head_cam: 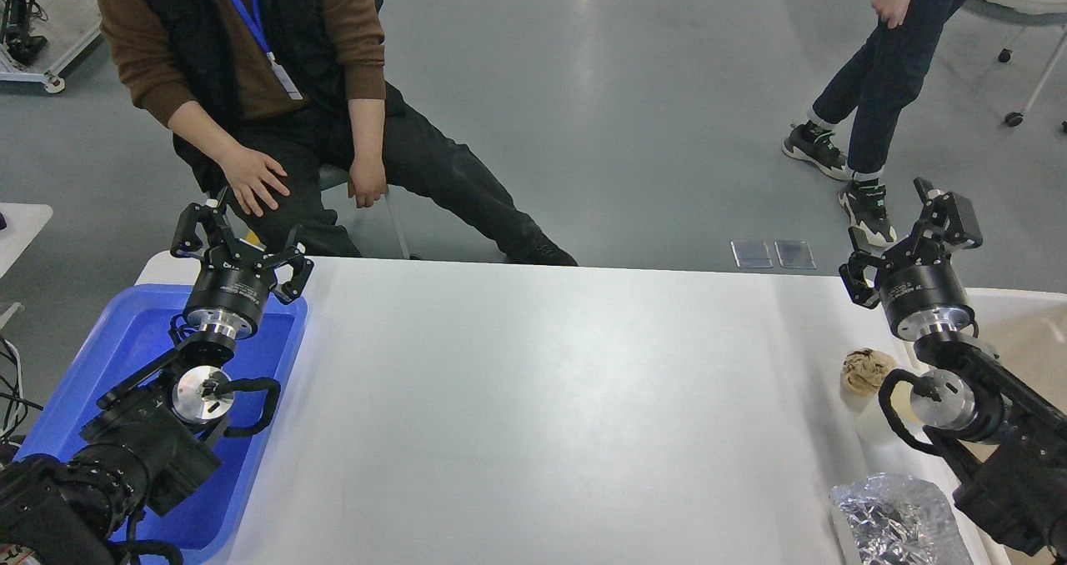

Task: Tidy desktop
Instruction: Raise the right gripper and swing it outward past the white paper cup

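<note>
The white desktop (542, 398) fills the middle of the head view. A crumpled brown paper ball (867, 369) lies near its right edge. A crumpled silver foil lump (896, 519) lies at the front right corner. My left gripper (237, 236) is open and empty, raised above the far end of a blue tray (108, 357). My right gripper (909, 236) is open and empty, raised above the table's far right corner, behind the paper ball.
The blue tray sits along the table's left side. A cream bin (1029, 332) stands off the right edge. A seated person (275, 98) is behind the far left edge. Another person (884, 73) walks at the back right.
</note>
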Action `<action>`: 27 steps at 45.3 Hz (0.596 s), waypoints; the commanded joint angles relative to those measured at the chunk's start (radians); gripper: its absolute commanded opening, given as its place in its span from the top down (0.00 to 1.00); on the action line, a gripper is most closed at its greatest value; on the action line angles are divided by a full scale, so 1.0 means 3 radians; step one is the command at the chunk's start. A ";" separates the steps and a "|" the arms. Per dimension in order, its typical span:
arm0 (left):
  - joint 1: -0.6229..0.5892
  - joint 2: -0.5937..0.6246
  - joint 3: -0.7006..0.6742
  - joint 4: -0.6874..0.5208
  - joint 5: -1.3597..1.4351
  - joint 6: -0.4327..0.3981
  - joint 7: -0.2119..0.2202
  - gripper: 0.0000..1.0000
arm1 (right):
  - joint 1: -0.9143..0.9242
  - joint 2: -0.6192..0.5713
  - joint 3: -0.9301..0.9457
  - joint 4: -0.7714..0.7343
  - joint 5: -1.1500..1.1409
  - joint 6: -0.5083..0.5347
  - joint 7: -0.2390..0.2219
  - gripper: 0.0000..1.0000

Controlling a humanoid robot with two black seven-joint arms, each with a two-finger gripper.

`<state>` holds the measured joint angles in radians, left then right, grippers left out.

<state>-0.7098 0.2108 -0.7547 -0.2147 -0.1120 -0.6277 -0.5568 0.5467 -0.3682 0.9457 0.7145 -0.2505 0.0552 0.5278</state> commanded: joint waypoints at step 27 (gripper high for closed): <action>-0.0001 0.0003 0.0000 0.0000 0.0000 0.0001 0.0000 0.00 | 0.0100 -0.0143 -0.0028 0.0021 0.0002 -0.0041 0.0000 0.00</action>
<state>-0.7101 0.2114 -0.7547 -0.2147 -0.1120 -0.6278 -0.5568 0.5693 -0.3933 0.9433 0.7146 -0.2501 0.0462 0.5278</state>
